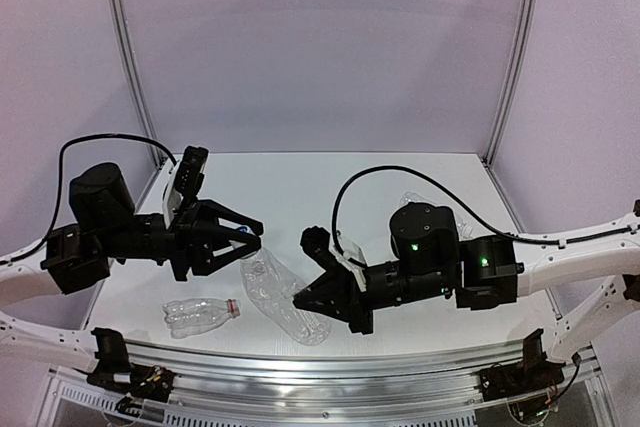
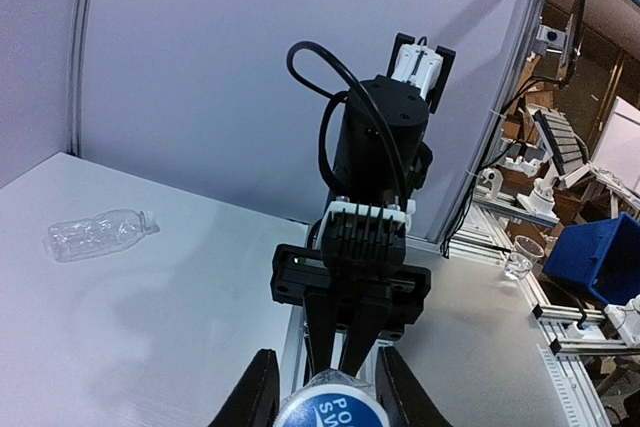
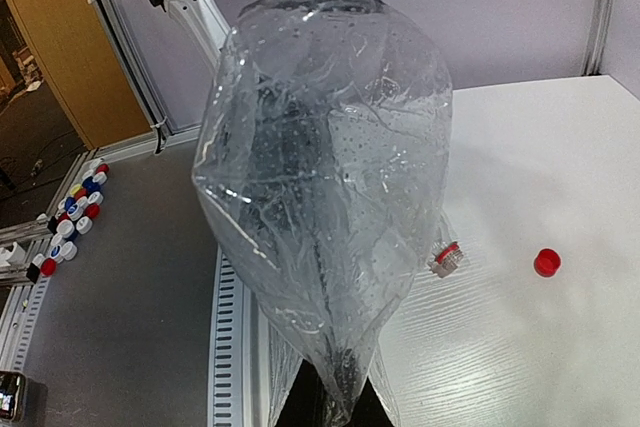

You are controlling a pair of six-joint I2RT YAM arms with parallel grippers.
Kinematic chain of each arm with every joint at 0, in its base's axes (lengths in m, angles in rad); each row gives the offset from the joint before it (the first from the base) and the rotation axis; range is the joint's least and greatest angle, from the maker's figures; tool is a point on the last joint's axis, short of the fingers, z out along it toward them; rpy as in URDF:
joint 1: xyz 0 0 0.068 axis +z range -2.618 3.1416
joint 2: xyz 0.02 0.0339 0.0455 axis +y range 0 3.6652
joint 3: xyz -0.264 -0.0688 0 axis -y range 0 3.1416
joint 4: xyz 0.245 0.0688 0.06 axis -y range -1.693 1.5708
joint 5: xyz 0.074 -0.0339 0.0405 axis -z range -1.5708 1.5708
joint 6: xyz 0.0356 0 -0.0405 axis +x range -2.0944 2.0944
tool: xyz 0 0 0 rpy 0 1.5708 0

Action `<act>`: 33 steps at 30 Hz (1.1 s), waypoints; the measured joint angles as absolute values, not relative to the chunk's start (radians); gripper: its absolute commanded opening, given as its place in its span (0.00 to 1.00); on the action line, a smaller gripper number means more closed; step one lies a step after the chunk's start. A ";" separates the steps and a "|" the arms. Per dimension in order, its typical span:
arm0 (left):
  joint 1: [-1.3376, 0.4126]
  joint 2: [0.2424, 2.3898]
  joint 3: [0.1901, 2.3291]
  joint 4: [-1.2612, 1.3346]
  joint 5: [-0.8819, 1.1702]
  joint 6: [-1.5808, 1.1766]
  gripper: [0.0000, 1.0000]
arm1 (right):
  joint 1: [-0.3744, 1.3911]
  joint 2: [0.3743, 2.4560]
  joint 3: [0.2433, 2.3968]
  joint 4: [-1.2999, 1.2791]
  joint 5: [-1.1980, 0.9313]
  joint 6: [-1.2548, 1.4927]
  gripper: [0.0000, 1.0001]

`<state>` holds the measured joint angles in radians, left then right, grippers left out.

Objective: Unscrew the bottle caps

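Observation:
A crumpled clear bottle (image 1: 282, 299) hangs between my two grippers above the table's front. My left gripper (image 1: 250, 237) is shut on its blue and white cap (image 2: 330, 412), with a finger (image 2: 258, 392) against each side of the cap. My right gripper (image 1: 303, 299) is shut on the bottle's flattened lower body. The bottle's body (image 3: 320, 177) fills the right wrist view. A loose red cap (image 3: 546, 262) lies on the table.
A second clear bottle (image 1: 198, 314) with a red neck ring (image 3: 447, 259) lies near the front left edge. A third clear bottle (image 2: 100, 234) lies at the back right, partly behind my right arm (image 1: 425, 237). Several coloured caps (image 3: 70, 219) lie off the table.

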<state>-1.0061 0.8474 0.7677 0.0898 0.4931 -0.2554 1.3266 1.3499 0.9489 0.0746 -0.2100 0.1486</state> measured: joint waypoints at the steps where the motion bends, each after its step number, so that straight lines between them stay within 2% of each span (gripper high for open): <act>1: -1.007 0.848 0.768 0.090 0.493 -0.255 0.25 | 1.327 1.350 0.949 0.074 -0.210 0.149 0.00; 2: -1.007 0.849 0.768 0.090 0.493 -0.255 0.29 | 1.327 1.350 0.949 0.074 -0.210 0.149 0.00; 6: -1.007 0.847 0.769 0.092 0.494 -0.255 0.61 | 1.327 1.350 0.949 0.075 -0.208 0.148 0.00; 8: -1.007 0.844 0.769 0.097 0.493 -0.265 0.66 | 1.327 1.350 0.949 0.074 -0.208 0.147 0.00; 10: -1.007 0.837 0.769 0.099 0.491 -0.262 0.67 | 1.327 1.350 0.949 0.074 -0.209 0.147 0.00; 13: -1.007 0.820 0.769 0.102 0.489 -0.264 0.60 | 1.327 1.350 0.949 0.073 -0.209 0.147 0.00; 18: -1.007 0.807 0.769 0.107 0.488 -0.266 0.40 | 1.327 1.350 0.949 0.073 -0.209 0.147 0.00; 21: -1.007 0.809 0.769 0.110 0.488 -0.262 0.34 | 1.327 1.350 0.949 0.073 -0.210 0.147 0.00; 25: -1.007 0.820 0.769 0.114 0.488 -0.259 0.16 | 1.327 1.350 0.949 0.072 -0.213 0.147 0.00; 33: -1.008 0.824 0.769 0.120 0.470 -0.266 0.12 | 1.326 1.350 0.949 0.069 -0.202 0.148 0.00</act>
